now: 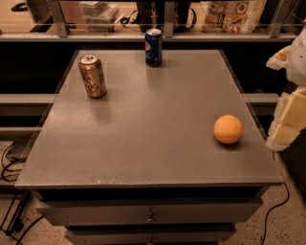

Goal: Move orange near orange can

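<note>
The gripper (288,122) hangs at the right edge of the view, a pale cream and white shape just off the right side of the table (143,148), raised a little above the level of the tabletop; whether it is open or closed cannot be told from here. Nearest to it, the orange (228,129) rests on the grey tabletop close to the right edge and toward the front, apart from the gripper and touching nothing else. The orange can (92,76) stands upright well away from it, across the table near the back left corner, its silver top showing and dark lettering on its coppery side. A 2nd can, the dark blue Pepsi can (153,47), stands upright at the back edge near the middle, apart from the orange can and to its right. Below the tabletop the front of the table shows 2 drawers (150,217) with small knobs. Dark cables (8,160) lie on the floor to the left, and a printed bag (234,14) sits on the shelf behind the table
</note>
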Robot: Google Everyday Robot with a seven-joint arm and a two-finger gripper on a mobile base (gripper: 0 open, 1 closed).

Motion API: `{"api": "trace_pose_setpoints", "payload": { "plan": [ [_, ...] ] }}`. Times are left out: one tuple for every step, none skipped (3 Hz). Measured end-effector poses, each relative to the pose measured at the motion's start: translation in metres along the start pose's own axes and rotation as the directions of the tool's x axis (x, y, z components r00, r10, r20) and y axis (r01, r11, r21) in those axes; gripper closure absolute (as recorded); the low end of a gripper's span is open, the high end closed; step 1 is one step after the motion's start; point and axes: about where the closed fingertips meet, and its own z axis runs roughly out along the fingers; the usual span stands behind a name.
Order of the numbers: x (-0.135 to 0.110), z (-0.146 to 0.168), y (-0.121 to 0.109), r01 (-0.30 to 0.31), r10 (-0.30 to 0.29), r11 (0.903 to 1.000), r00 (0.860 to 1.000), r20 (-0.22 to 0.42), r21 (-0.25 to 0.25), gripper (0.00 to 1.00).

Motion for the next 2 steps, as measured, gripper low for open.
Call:
{"api": "trace_pose_setpoints", "payload": {
  "plan": [
    [-0.001, 0.0, -0.001, 0.005, -0.005, 1.0, 1.0, 0.004, 0.006, 0.0],
    [-0.005, 0.017, -0.01, 0.011, -0.01, 0.9998, 0.997, 0.076, -0.016, 0.0]
  ]
}}
